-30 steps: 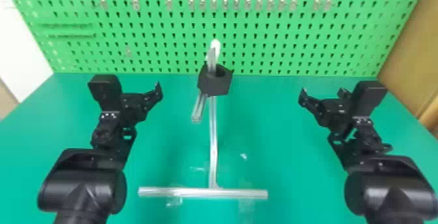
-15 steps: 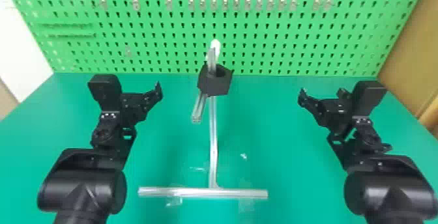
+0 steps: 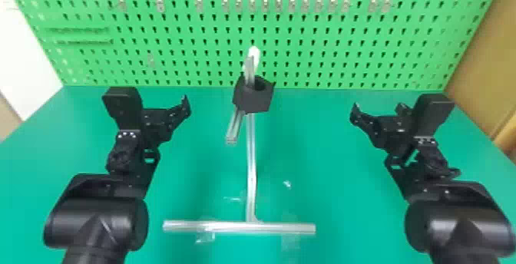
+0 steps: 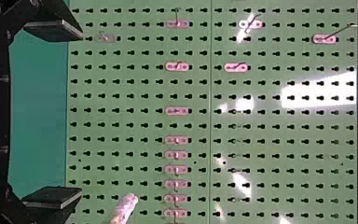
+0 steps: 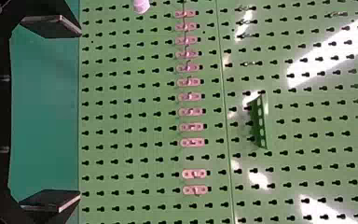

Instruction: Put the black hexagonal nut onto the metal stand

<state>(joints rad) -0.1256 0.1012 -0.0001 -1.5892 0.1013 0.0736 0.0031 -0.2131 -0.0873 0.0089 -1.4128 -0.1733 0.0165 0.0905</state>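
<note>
Counting one black hexagonal nut (image 3: 251, 101), sitting on one metal stand (image 3: 251, 159); I'm flanking it with two: left gripper (image 3: 165, 117), right gripper (image 3: 379, 119), both empty, jaws standing apart.

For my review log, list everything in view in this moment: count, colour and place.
black hexagonal nut: one, black, on the stand's upper part
metal stand: one, silver, mid-table
white tip: one, white, at the stand's top
clear tape: several pieces, transparent, around the stand's base bar
table: one, green, under the stand
pegboard: one, green, behind the table
metal hooks: many, pale, on the pegboard
slotted piece: one, green, on the pegboard
left arm, right arm: two, black, either side of the stand
left hand, right hand: two, black, open, at the arm ends
</note>
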